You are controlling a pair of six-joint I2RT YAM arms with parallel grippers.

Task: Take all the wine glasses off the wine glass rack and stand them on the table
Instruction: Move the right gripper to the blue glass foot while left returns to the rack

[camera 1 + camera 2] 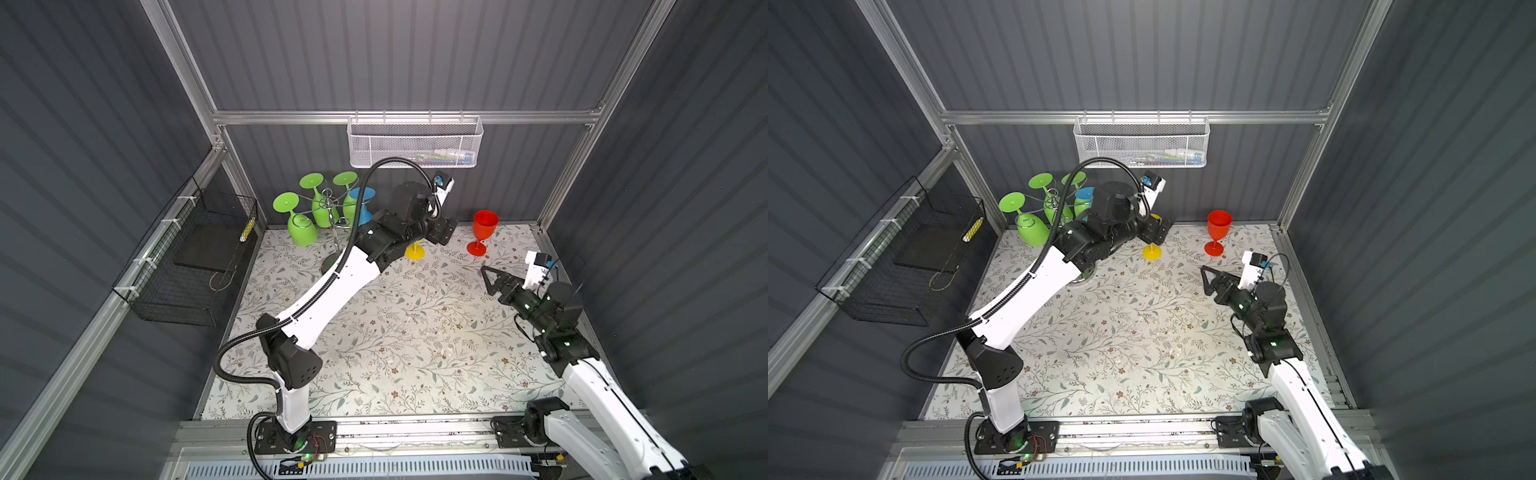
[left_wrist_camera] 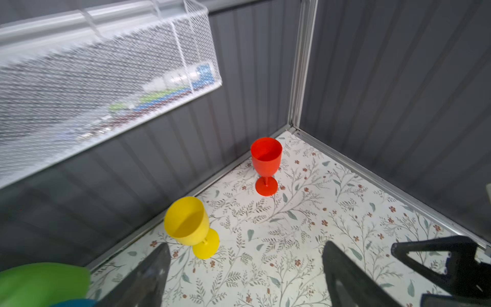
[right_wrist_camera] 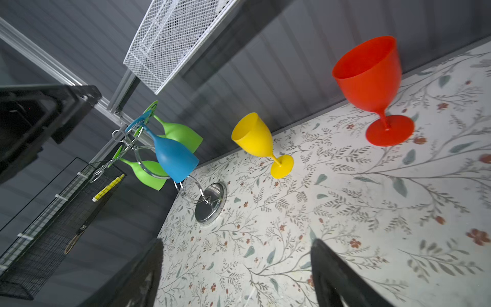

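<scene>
Wine glass rack point(image 1: 327, 204): stands at the back left of the floral table point(image 1: 415, 332), with its round chrome base flat on the surface in the right wrist view. Four glasses hang on it bowl-down by their feet: three green wine glasses point(image 1: 302, 232) and one blue wine glass point(image 3: 174, 159) on the side toward the left arm.

Yellow wine glass point(image 2: 187, 222): upright on the table, off the rack, near the back wall.

Red wine glass point(image 1: 485, 224): upright, further right, near the back right corner.

Left gripper point(image 2: 244, 247): fingers spread apart with nothing between them. It hovers near the yellow glass, which sits just past one finger and clear of it.

Right gripper point(image 3: 237, 242): fingers also apart and empty, above the table near the red glass and clear of it.

White mesh basket point(image 1: 415, 145): hangs on the back rail.

Black wire basket point(image 1: 187, 266): on the left wall.
</scene>
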